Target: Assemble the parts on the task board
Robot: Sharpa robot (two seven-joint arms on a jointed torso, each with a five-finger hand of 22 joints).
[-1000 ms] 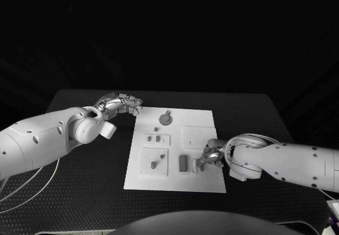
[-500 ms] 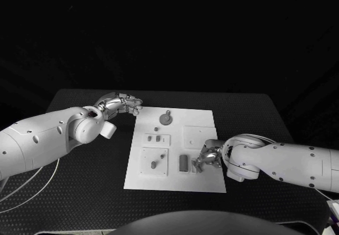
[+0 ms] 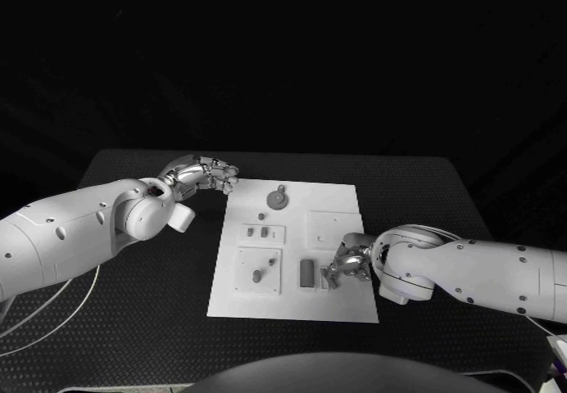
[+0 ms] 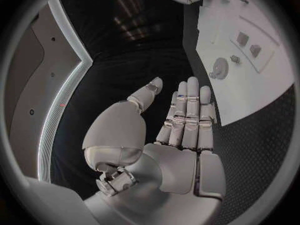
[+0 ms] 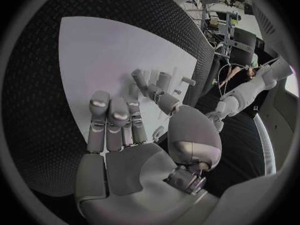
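Black table point(image 3: 142, 286) with a fine textured mat surface, rounded corners. Thin white cables point(image 3: 47, 315) loop over its near-left part, running off toward the picture's left edge. Dark backdrop beyond the far edge.

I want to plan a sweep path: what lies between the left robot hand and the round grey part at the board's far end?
In the head view, bare white task board lies between left robot hand and round grey part.

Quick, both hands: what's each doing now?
Left hand: open, holding nothing, off the task board.
Right hand: over the board; grasp cannot be told.
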